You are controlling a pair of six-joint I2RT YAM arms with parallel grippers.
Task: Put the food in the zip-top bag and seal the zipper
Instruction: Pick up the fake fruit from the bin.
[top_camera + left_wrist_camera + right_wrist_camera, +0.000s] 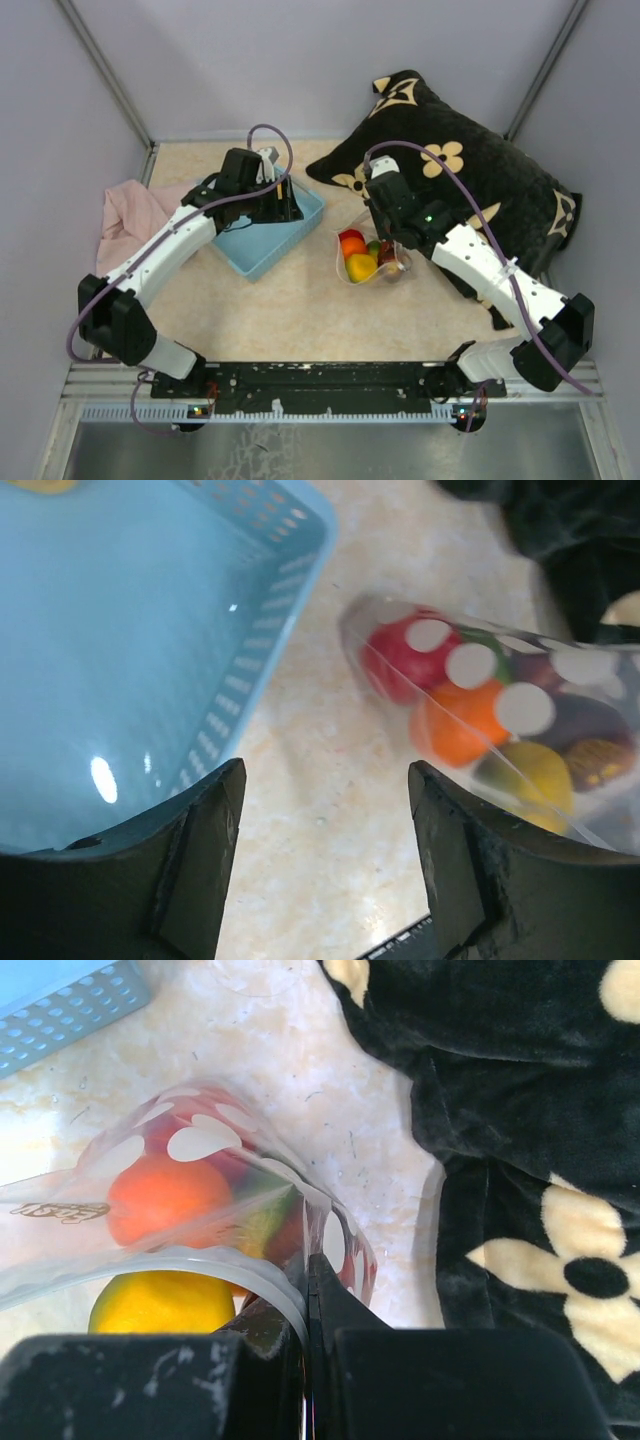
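Observation:
The zip-top bag (372, 258) lies on the table right of centre, clear with white dots (470, 665). The food inside it shows as a red piece (395, 670), an orange one (165, 1195), a yellow one (160, 1305) and darker pieces. My right gripper (308, 1265) is shut on the bag's edge, where the zipper (215, 1265) curves away to the left with the mouth gaping. My left gripper (325, 772) is open and holds nothing. It hangs over the right part of the basket, not touching it.
A light-blue plastic basket (262, 250) stands left of the bag, and its floor (130, 650) looks bare apart from a yellow scrap at the far corner. A black flowered pillow (470, 170) lies right behind the bag. A pink cloth (130, 215) sits at the far left.

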